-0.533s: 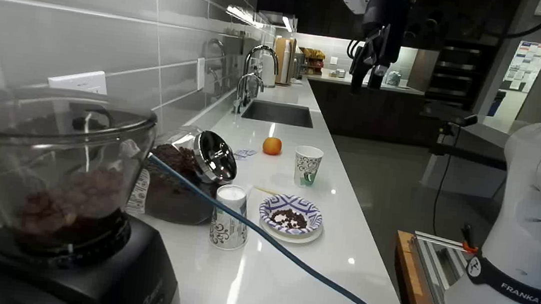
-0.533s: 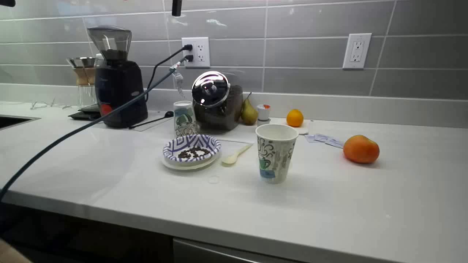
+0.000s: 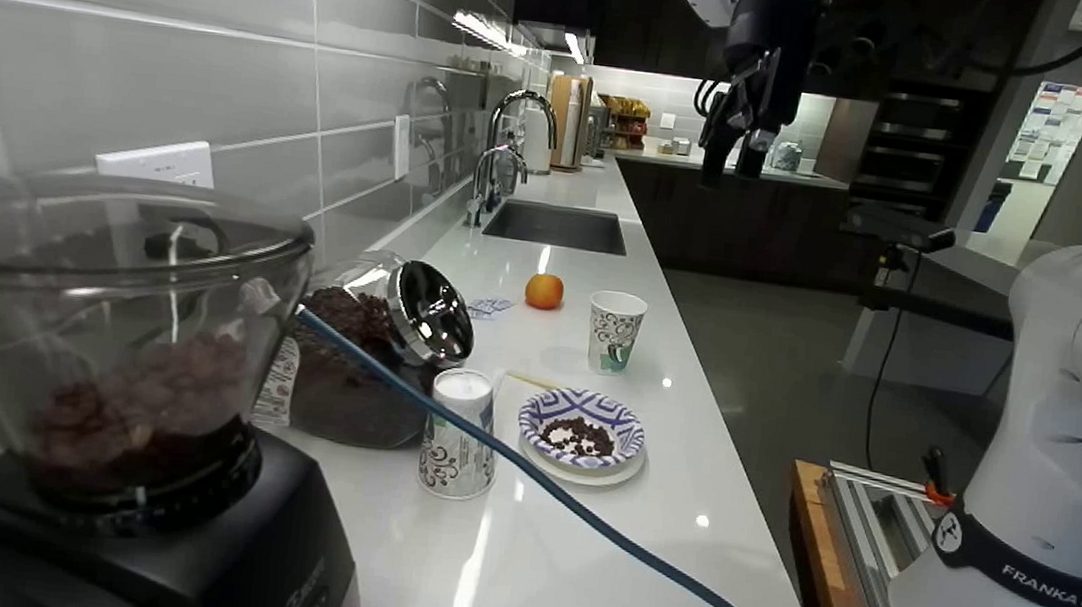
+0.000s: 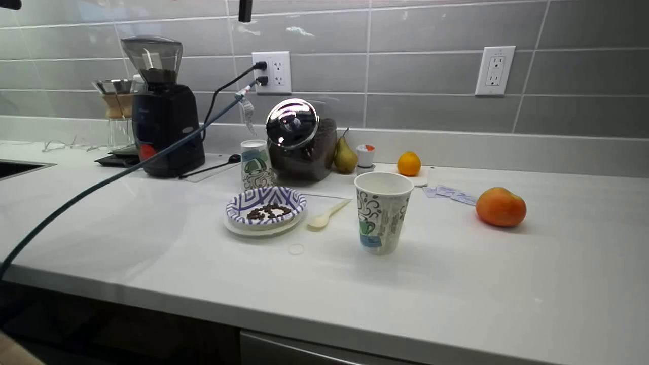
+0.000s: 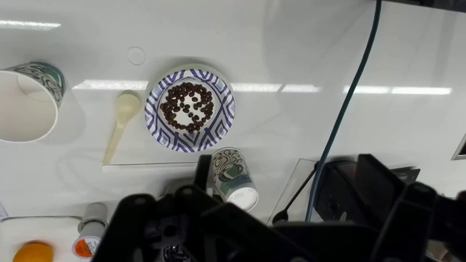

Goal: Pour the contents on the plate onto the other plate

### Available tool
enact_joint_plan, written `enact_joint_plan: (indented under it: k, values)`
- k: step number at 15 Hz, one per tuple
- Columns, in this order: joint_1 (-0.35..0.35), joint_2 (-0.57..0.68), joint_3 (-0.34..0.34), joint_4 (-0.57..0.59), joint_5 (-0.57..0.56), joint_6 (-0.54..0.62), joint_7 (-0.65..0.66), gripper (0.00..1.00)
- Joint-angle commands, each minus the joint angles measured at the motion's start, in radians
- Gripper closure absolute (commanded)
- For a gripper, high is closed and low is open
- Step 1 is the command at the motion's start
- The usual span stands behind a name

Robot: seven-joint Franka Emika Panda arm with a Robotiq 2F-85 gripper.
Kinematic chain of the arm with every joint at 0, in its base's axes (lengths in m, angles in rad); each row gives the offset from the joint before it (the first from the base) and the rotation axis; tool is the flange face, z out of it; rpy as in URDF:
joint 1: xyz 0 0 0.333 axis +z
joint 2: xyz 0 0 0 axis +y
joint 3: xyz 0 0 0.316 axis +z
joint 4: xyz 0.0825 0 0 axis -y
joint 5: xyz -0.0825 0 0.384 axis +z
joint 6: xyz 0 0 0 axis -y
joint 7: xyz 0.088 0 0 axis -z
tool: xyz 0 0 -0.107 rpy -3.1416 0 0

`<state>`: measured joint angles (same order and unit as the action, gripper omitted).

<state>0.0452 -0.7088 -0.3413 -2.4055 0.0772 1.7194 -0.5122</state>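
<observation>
In an exterior view, beans (image 3: pixel 595 437) sit in the patterned plate (image 3: pixel 544 406), nested on the plain plate (image 3: pixel 586 476) — lower left of the pincer (image 3: pixel 731 170), spread and gripping nothing. Likely pre-grasp — next calls for descending, pinching only the patterned rim.

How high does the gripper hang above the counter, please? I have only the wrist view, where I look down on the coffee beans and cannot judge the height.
Observer: In an exterior view the gripper hangs well above the counter.
Operator: Thank you. Does the patterned bowl stand directly on the counter? From above I am not sure.
Observer: No. In both exterior views it rests on top of a plain white plate.
Operator: I understand. I lose the blue cable behind the gripper; where does it end?
Observer: In an exterior view it runs up to a wall outlet and is plugged in there.
</observation>
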Motion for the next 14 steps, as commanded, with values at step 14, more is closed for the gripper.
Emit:
enact_joint_plan:
  k: [14]
  values:
    - [0.040,0.300,-0.092,-0.094,0.310,0.442,-0.516,0.00]
